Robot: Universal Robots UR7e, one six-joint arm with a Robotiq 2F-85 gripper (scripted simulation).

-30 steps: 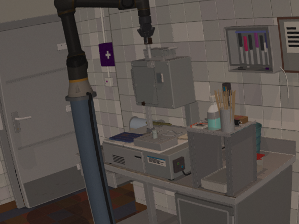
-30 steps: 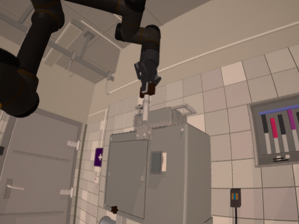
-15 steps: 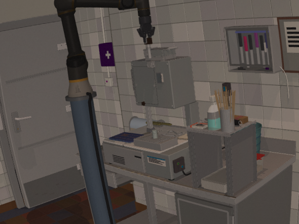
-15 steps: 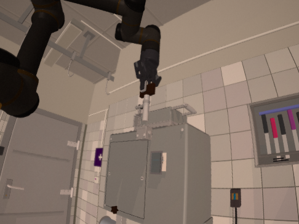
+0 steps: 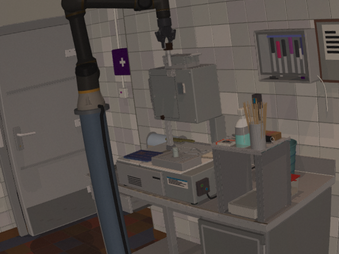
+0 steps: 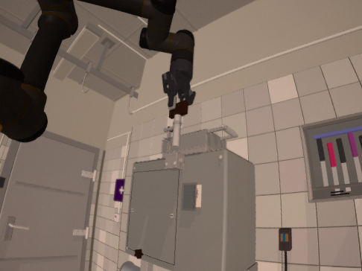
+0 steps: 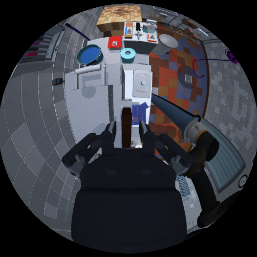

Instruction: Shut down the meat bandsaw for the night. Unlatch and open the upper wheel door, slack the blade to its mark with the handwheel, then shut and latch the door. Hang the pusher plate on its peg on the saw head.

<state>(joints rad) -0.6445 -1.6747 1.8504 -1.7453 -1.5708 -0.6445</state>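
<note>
The dark brown latch knob (image 5: 168, 45) (image 6: 178, 109) (image 7: 126, 127) tops a grey lever standing upright at the upper left corner of the saw head, above the upper wheel door (image 5: 164, 97) (image 6: 152, 214). My gripper (image 5: 166, 41) (image 6: 179, 97) (image 7: 127, 130) hangs straight down over that knob, open and holding nothing, with the knob between its fingers. The door lies flat against the saw head. A small dark knob (image 6: 138, 253) sits at the door's lower corner. The pusher plate (image 5: 175, 160) rests on the saw table below.
Behind the saw a tiled wall carries a knife rack (image 5: 285, 56) and a purple first-aid sign (image 5: 121, 61). A grey shelf unit (image 5: 252, 178) with a bottle and a cup of sticks stands right of the saw. A door (image 5: 34, 126) is on the left.
</note>
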